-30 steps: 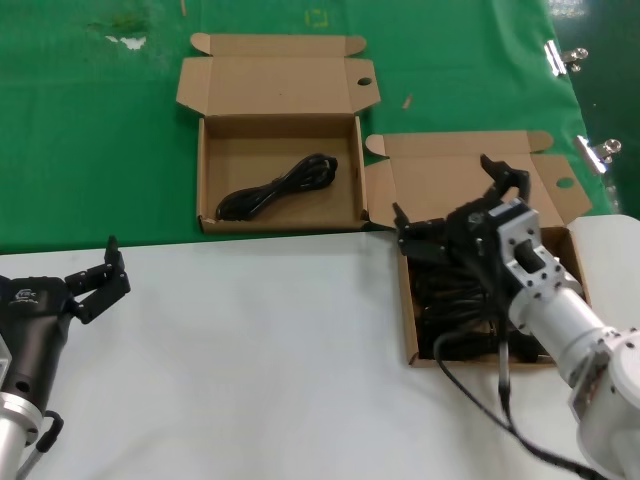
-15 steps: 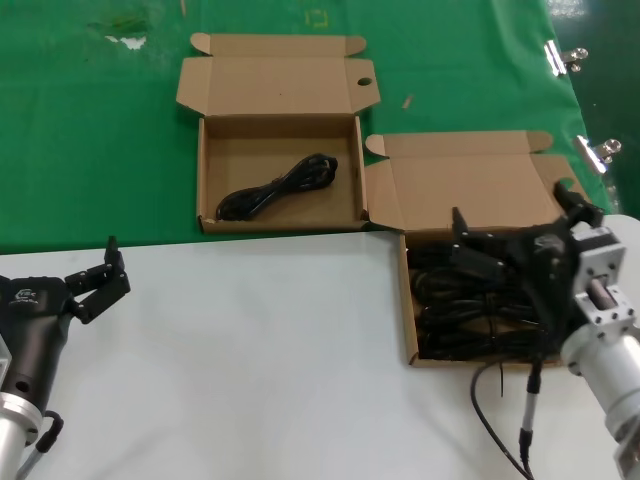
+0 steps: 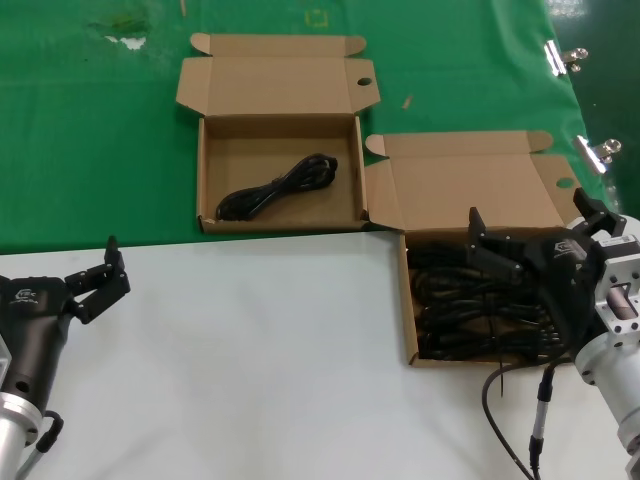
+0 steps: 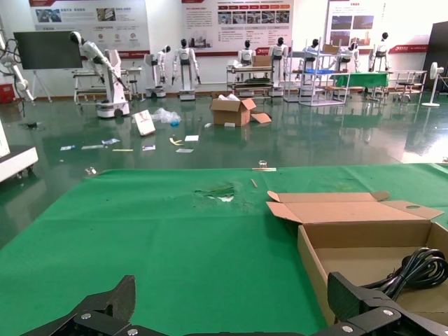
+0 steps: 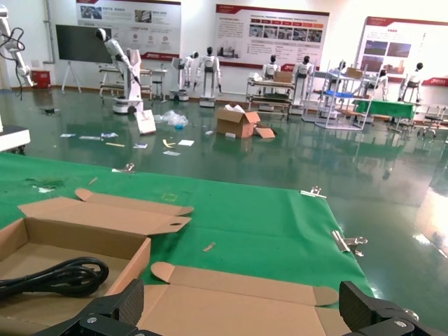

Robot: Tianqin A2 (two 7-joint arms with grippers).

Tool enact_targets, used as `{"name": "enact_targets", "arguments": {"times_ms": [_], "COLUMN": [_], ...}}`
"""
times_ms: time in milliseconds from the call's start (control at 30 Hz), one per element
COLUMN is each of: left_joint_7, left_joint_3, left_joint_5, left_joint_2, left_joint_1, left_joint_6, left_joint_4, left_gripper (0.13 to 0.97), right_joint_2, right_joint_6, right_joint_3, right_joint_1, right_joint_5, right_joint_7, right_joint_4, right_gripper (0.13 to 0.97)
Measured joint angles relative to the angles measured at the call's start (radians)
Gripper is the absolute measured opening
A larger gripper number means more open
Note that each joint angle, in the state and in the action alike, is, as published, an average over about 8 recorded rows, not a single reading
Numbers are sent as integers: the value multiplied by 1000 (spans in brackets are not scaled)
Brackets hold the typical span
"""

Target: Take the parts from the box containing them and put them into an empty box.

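The box containing the parts (image 3: 409, 330) lies at the right, its lid flap (image 3: 470, 190) open, with several black coiled cables (image 3: 465, 310) inside. My right gripper (image 3: 533, 228) hovers open above its far right part, holding nothing; in the right wrist view that gripper (image 5: 245, 311) faces the lid flap (image 5: 231, 294). The other box (image 3: 270, 145) lies farther back to the left, with one cable (image 3: 280, 188) in it, also seen as the cable (image 5: 56, 276). My left gripper (image 3: 97, 276) rests open at the near left, apart from both boxes; the left wrist view shows this gripper (image 4: 234, 304) beside that box (image 4: 364, 234).
The back left box lies on a green cloth (image 3: 90, 130) that meets the white tabletop (image 3: 250, 350) near me. Metal clips (image 3: 565, 57) hold the cloth at the right edge. A cable from my right arm (image 3: 510, 400) trails over the white surface.
My right gripper has moved to the right and nearer to me over the full box, still open and empty. The left arm has not moved.
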Motion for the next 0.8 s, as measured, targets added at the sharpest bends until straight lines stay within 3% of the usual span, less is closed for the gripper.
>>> {"name": "enact_targets", "arguments": {"times_ms": [800], "left_joint_7": [0], "left_joint_3": [0], "left_joint_5": [0], "left_joint_2": [0], "left_joint_1": [0], "left_joint_6": [0], "left_joint_4": [0], "left_gripper": [966], "right_joint_2": [0], "right_joint_6": [0], "right_joint_3": [0], "right_joint_1": [0], "right_joint_5": [0], "right_joint_7": [0], "right_joint_4": [0], "right_gripper": [966]}}
